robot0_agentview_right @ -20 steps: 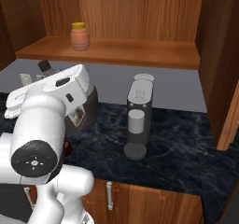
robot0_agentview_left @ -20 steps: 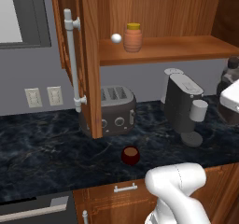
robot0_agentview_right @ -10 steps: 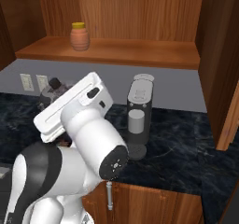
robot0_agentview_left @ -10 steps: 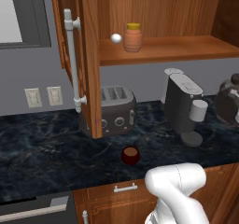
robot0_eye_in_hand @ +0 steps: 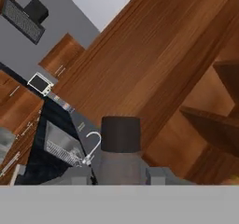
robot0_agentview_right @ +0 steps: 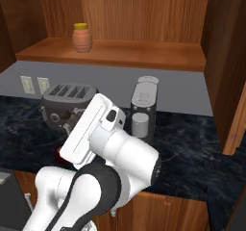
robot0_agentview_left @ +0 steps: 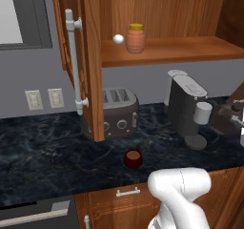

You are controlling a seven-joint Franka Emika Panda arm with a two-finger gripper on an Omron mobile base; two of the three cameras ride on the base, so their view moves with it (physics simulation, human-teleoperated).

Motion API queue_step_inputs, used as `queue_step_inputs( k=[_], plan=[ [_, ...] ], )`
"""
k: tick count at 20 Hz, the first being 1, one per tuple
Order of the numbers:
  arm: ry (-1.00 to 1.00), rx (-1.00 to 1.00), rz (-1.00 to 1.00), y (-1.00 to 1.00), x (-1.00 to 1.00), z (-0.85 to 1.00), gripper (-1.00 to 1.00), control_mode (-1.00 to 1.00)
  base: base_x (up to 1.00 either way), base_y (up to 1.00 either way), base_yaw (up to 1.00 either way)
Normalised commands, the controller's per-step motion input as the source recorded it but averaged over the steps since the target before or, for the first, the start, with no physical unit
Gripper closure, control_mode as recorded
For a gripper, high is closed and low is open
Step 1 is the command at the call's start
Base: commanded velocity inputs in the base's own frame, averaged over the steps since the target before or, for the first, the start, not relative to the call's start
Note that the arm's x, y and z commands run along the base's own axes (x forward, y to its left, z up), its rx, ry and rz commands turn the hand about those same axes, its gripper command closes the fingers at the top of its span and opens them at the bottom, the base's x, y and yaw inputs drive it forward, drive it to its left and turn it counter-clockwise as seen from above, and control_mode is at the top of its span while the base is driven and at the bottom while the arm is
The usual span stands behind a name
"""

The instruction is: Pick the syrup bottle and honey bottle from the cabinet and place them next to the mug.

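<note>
In the hand view my gripper [robot0_eye_in_hand: 120, 175] is shut on the syrup bottle [robot0_eye_in_hand: 120, 158]; its small dark cap and grey neck rise between the fingertips. The left base view shows the bottle's dark brown body [robot0_agentview_left: 232, 112] at the right edge, above the counter beside the coffee machine. The honey bottle [robot0_agentview_left: 136, 38], orange-brown with a yellow cap, stands on the shelf of the open cabinet [robot0_agentview_left: 171, 51], and shows in the right base view too [robot0_agentview_right: 81, 37]. The dark red mug [robot0_agentview_left: 133, 159] sits on the dark counter in front of the toaster, well left of the held bottle.
A small white round thing appears beside the honey bottle only in the left base view. The cabinet door [robot0_agentview_left: 90, 61] hangs open with its silver bar handle [robot0_agentview_left: 74, 66]. A toaster [robot0_agentview_left: 114, 112] and a grey coffee machine [robot0_agentview_left: 187, 106] stand at the back of the counter [robot0_agentview_left: 43, 151]. My white arm [robot0_agentview_right: 110, 148] blocks the near counter.
The held syrup bottle has come down along the right edge of the left base view, toward the counter. The arm's upper links have swung rightward across the right base view. Nothing else moved.
</note>
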Motion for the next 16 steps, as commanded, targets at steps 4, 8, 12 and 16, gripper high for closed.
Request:
queue_step_inputs(
  k=[4,8,12,16],
  plan=[
    [-0.20,0.06,0.17,0.33,0.00,-0.74,1.00,-1.00,0.00,0.00,0.00],
    [-0.13,0.10,0.14,0.24,0.00,-0.50,1.00,-1.00,0.00,0.00,0.00],
    [-0.01,0.09,0.05,0.03,0.00,-0.14,1.00,-1.00,0.00,0.00,0.00],
    [0.04,0.03,0.00,0.11,-0.11,-0.23,1.00,-1.00,0.00,0.00,0.00]
  ],
)
